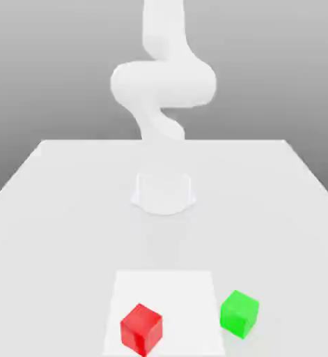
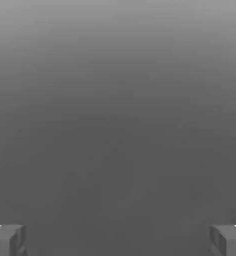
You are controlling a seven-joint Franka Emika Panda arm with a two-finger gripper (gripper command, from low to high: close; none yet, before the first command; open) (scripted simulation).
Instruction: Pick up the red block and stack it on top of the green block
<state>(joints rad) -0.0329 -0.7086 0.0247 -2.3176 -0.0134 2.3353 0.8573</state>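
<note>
A red block (image 1: 141, 327) rests on the white table (image 1: 48, 230) near its front edge, on a brighter white square patch (image 1: 166, 293). A green block (image 1: 239, 314) sits just to the exterior view's right of it, beside that patch, with a gap between the two blocks. In the hand view my gripper (image 2: 118, 240) is open, its two grey fingertips (image 2: 7, 240) far apart with nothing between them and a plain grey background behind. The white arm (image 1: 163, 84) rises at the back of the table.
The arm's round white base (image 1: 164, 192) stands at the table's middle. Bare table surface stretches on both sides of the base and between it and the blocks.
</note>
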